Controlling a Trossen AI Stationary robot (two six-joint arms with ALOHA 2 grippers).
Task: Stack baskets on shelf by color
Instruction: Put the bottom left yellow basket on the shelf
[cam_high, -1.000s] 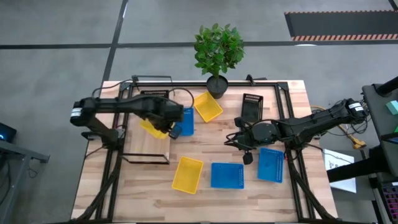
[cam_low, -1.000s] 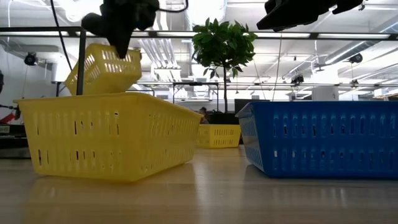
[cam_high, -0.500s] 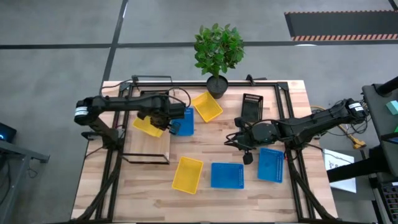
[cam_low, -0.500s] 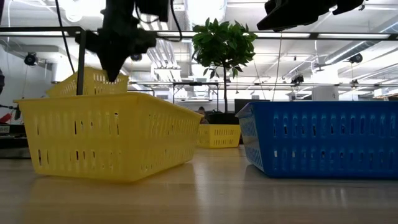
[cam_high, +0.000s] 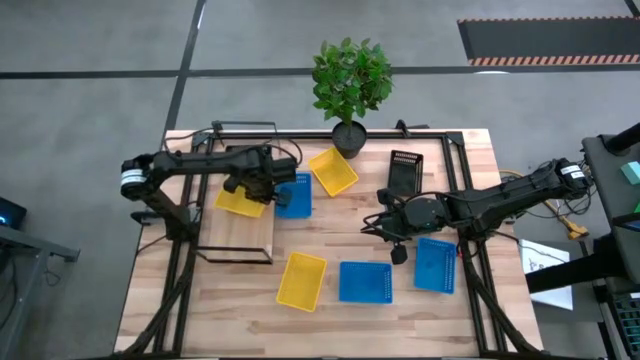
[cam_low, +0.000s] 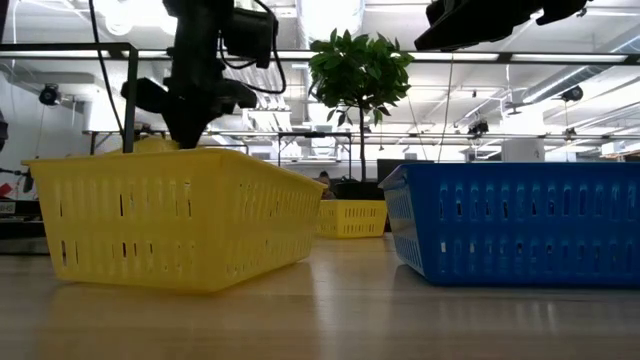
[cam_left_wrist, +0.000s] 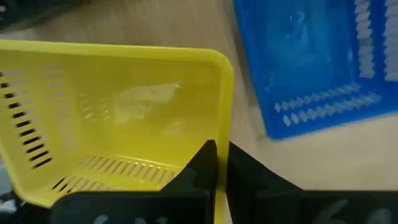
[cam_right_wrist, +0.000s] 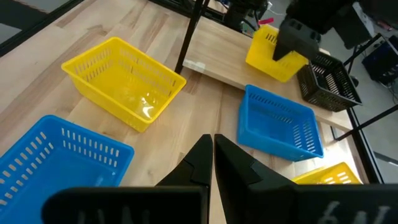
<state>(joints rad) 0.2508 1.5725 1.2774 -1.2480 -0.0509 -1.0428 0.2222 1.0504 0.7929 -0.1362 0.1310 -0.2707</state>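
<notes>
My worry: the yellow basket (cam_high: 240, 201) sits at the shelf (cam_high: 236, 238) end close beside the blue basket (cam_high: 293, 195), so letting go skewed could tip it off the board or onto blue. My left gripper (cam_left_wrist: 217, 163) is pinched shut on that basket's short wall. My right gripper (cam_right_wrist: 210, 152) hangs mid-table, fingers together, empty.

You see glossy slotted plastic on the yellow basket (cam_left_wrist: 118, 118) and blue basket (cam_left_wrist: 317, 56). Your surface (cam_high: 330, 230) is pale planked wood with a soft sheen; its frame (cam_high: 300, 133) looks like matt black metal
</notes>
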